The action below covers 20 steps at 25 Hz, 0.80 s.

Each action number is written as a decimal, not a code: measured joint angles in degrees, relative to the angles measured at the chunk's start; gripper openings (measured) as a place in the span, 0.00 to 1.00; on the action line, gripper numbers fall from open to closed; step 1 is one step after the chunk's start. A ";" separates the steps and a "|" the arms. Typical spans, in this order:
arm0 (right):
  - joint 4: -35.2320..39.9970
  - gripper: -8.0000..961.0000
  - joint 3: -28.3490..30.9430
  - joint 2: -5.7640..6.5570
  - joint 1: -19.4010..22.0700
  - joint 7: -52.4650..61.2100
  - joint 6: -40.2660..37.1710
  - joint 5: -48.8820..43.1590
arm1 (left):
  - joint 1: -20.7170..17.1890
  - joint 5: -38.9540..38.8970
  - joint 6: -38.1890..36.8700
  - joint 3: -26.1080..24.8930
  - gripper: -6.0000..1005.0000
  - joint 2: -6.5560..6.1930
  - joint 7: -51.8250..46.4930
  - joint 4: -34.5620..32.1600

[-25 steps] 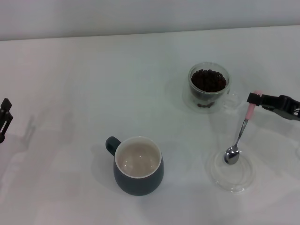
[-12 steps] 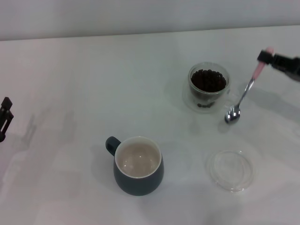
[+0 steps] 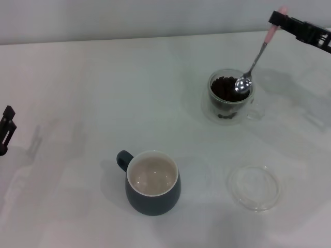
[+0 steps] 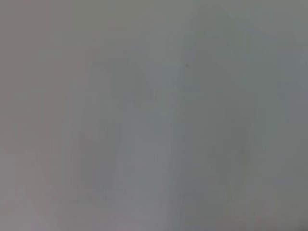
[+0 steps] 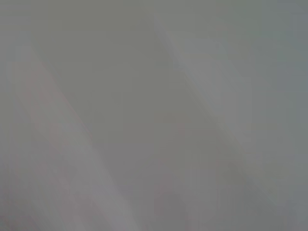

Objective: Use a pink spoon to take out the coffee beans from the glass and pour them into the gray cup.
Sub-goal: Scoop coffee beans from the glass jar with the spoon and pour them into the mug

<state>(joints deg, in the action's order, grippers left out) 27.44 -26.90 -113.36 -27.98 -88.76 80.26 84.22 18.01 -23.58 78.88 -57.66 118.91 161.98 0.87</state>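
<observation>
In the head view my right gripper [image 3: 276, 18] is at the far right, shut on the pale pink handle of the pink spoon [image 3: 254, 61]. The spoon hangs slanted, its silver bowl over the right rim of the glass [image 3: 230, 96]. The glass holds the coffee beans [image 3: 226, 88], dark and heaped. The gray cup [image 3: 152, 182] stands nearer me, left of centre, with its cream inside bare and its handle to the left. My left gripper [image 3: 5, 129] is parked at the left edge. Both wrist views show only blank grey.
A flat clear glass saucer [image 3: 255, 187] lies on the white table [image 3: 93, 93] at the front right, right of the gray cup. A pale wall runs along the table's far edge.
My right gripper has lifted the pink spoon off the glass saucer and carried it back and up. The spoon bowl went from the saucer to above the glass. The left arm has not moved.
</observation>
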 joint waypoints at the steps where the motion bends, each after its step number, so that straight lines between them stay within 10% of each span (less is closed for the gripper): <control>1: 0.01 0.17 -0.08 -0.23 -0.43 -1.02 -0.83 -0.05 | -0.03 0.01 0.09 0.00 0.63 0.01 0.00 0.02; 20: -1.52 0.17 -0.98 -1.94 -1.72 -17.29 -7.49 0.01 | 0.76 -0.04 0.01 0.00 0.63 0.01 0.00 0.10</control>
<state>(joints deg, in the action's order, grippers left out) 25.92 -27.89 -115.30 -29.70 -106.06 72.77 84.24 18.76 -23.62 78.89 -57.66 118.92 161.98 0.97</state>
